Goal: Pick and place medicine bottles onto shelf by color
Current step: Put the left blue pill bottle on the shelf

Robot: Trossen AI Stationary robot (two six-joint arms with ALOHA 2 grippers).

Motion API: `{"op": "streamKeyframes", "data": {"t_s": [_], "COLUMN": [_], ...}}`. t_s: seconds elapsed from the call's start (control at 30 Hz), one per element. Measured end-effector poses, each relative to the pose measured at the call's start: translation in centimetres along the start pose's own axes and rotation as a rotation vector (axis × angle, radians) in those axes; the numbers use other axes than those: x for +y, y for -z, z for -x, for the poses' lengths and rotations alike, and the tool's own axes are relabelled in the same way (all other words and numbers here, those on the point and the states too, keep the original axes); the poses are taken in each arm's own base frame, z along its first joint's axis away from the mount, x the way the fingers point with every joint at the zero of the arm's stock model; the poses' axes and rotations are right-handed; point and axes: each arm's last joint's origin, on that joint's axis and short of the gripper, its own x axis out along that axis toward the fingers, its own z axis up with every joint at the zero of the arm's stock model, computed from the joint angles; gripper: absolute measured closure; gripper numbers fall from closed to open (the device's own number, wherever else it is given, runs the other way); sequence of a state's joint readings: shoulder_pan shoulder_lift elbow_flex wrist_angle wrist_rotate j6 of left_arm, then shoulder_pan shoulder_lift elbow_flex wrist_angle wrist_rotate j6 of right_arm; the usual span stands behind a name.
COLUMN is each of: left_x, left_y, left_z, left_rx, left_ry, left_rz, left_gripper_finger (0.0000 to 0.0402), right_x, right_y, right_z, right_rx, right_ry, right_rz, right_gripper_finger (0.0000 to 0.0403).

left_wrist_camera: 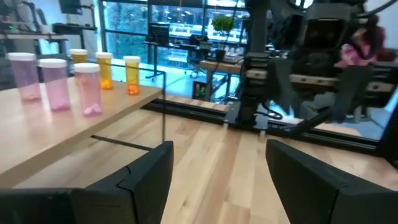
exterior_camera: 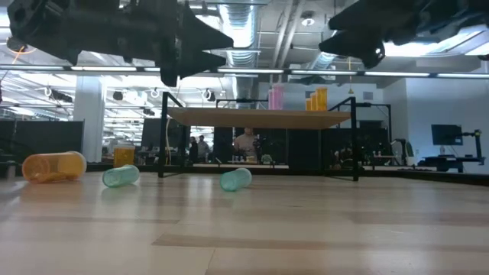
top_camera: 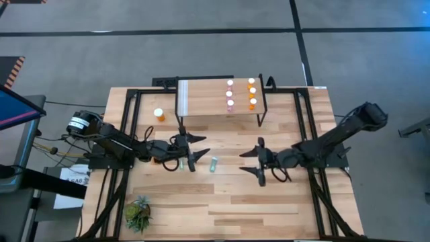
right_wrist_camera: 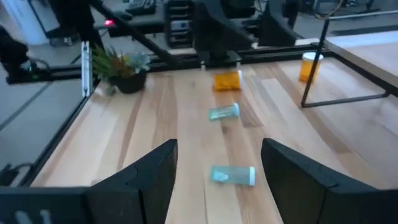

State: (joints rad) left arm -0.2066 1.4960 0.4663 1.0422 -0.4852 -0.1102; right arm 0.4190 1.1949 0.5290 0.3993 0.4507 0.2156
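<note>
The light-wood shelf (top_camera: 205,97) stands at the table's far side. Three pink bottles (top_camera: 230,94) and three orange bottles (top_camera: 252,92) stand upright on its right half; they also show in the left wrist view, pink bottles (left_wrist_camera: 55,84) and orange bottles (left_wrist_camera: 132,74). Two teal bottles lie on their sides on the table, one (top_camera: 214,164) between the grippers, the other (top_camera: 180,163) by my left gripper. An orange bottle (exterior_camera: 53,166) lies on its side further left. Another orange bottle (top_camera: 159,114) stands upright left of the shelf. My left gripper (top_camera: 199,149) and my right gripper (top_camera: 245,161) hover open and empty above the table, facing each other.
A small green spiky plant (top_camera: 138,214) stands at the table's near left corner. The shelf's thin black legs (right_wrist_camera: 311,74) stand between the grippers and the far edge. Black frame rails (top_camera: 127,128) run along the table's left and right sides.
</note>
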Motion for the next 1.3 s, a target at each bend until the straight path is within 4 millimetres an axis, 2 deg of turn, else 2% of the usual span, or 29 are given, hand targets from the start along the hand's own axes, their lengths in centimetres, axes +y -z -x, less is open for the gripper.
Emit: {"op": "streamKeyframes", "data": {"t_s": [0.2, 0.33, 0.47, 0.6, 0.7, 0.8, 1.0, 1.13, 1.3], "left_x": [-1.2, -2.6, -3.9, -5.2, -5.9, -6.7, -8.1, -8.1, -8.3], "left_y": [-1.2, -2.4, -4.3, -5.7, -5.3, -4.0, -1.7, -1.8, -2.2], "left_z": [-1.2, -1.9, -1.1, 1.3, 3.4, 5.0, 7.0, 7.6, 7.8], "left_rx": [0.039, 0.196, 0.446, 0.625, 0.696, 0.728, 0.743, 0.779, 0.736], "left_ry": [0.091, 0.109, 0.063, -0.015, -0.051, -0.059, -0.081, -0.093, -0.105], "left_rz": [0.017, -0.028, -0.112, -0.192, -0.198, -0.131, -0.103, -0.088, -0.075], "left_gripper_finger": [0.0157, 0.0157, 0.0157, 0.0157, 0.0157, 0.0157, 0.0157, 0.0157, 0.0157], "right_x": [-0.5, -0.2, 0.6, 1.1, 1.3, 1.3, 0.9, 0.8, 0.4], "right_y": [-0.2, -0.9, -1.5, -1.7, -1.6, -1.5, -1.5, -1.5, -1.7], "right_z": [-0.4, 0.5, 1.7, 2.4, 2.5, 2.4, 2.1, 2.1, 1.8], "right_rx": [-0.016, -0.049, -0.079, -0.089, -0.081, -0.079, -0.077, -0.075, -0.081], "right_ry": [0.02, -0.012, -0.063, -0.096, -0.105, -0.105, -0.082, -0.076, -0.054], "right_rz": [-0.033, -0.041, -0.022, -0.019, -0.015, -0.013, -0.015, -0.008, 0.021], "right_gripper_finger": [0.0148, 0.0148, 0.0148, 0.0148, 0.0148, 0.0148, 0.0148, 0.0148, 0.0148]}}
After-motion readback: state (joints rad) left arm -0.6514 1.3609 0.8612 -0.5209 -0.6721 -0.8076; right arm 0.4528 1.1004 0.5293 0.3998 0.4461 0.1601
